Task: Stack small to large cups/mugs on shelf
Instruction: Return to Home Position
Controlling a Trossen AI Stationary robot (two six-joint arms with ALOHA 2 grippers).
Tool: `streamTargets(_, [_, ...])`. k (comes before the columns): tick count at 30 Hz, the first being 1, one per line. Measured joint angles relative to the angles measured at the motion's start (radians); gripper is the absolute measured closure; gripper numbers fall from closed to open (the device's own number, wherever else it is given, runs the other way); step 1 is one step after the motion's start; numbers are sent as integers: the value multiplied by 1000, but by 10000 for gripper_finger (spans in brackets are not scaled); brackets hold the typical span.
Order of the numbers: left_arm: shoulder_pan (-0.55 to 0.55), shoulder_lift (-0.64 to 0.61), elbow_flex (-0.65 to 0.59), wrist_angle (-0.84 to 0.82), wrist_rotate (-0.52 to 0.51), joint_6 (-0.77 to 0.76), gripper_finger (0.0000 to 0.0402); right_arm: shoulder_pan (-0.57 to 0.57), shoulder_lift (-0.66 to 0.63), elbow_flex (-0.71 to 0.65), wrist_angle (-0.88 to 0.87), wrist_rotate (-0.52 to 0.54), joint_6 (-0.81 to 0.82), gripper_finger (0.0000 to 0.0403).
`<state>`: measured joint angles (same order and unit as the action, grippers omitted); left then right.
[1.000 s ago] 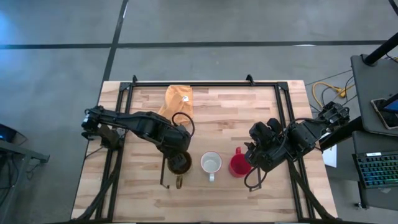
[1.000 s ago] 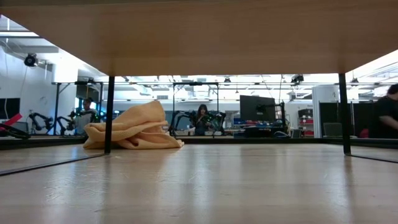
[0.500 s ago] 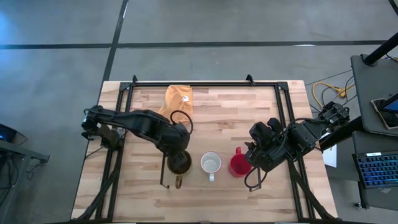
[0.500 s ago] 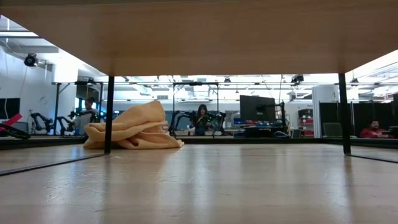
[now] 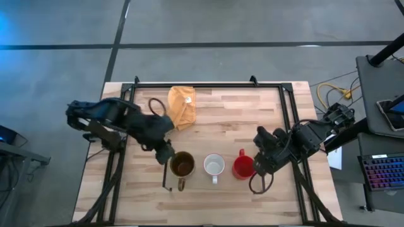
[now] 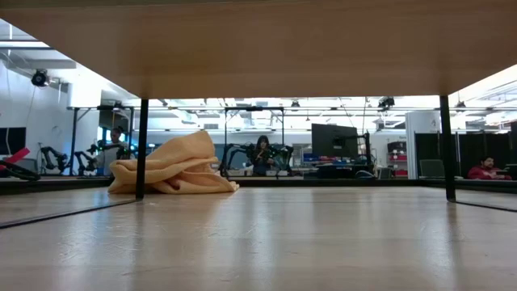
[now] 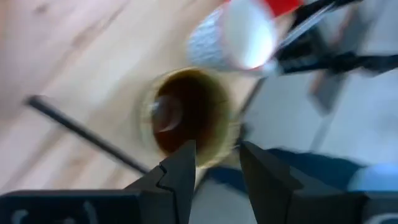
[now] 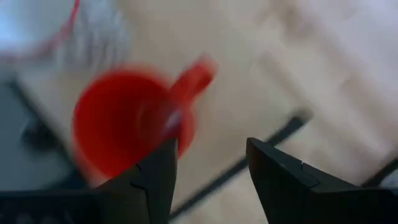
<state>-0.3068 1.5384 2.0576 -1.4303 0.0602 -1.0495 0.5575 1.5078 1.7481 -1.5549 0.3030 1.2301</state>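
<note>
Three mugs stand upright in a row on the shelf (image 5: 199, 181), whose underside (image 6: 258, 48) fills the top of the low view. From left to right they are the brown-gold mug (image 5: 182, 165), the white mug (image 5: 214, 166) and the red mug (image 5: 242, 168). My left gripper (image 5: 165, 155) is open and empty, just left of and behind the brown-gold mug (image 7: 186, 118). My right gripper (image 5: 256, 166) is open and empty, just right of the red mug (image 8: 127, 127). The red mug's handle (image 8: 194, 79) points toward the far edge.
A yellow-orange cloth (image 5: 181, 104) lies crumpled near the table's far edge and also shows in the low view (image 6: 174, 166). Black frame rails (image 5: 120, 126) run along the table's left, right and far sides. The shelf's thin black rail (image 5: 166, 176) stands beside the brown-gold mug.
My left gripper has drawn back from over the brown-gold mug toward the table's left and far edges. The mug now stands fully uncovered in its place. My right gripper has shifted slightly toward the near edge.
</note>
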Motion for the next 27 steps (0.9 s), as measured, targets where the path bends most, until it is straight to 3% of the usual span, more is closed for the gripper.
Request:
streamTargets(3, [-55,-30,-1,175,-9,46,290,2,0,3,47,-126,14,218])
streamTargets(10, [-155,-70,-2,577,-20,430,290,24,0,4,392,-133,-161,218])
streamTargets(14, [-225,-82,-11,830,4,762,290,61,-16,4,770,-112,-534,218])
streamTargets(18, [-246,-113,-49,1012,227,960,290,89,-60,4,1172,-160,-854,218])
streamTargets(21, [-247,-136,-139,1093,271,1037,290,112,-94,1,1283,-156,-973,218])
streamTargets(27, [-243,-185,-497,1490,268,926,290,171,-108,-119,1387,-86,-951,218])
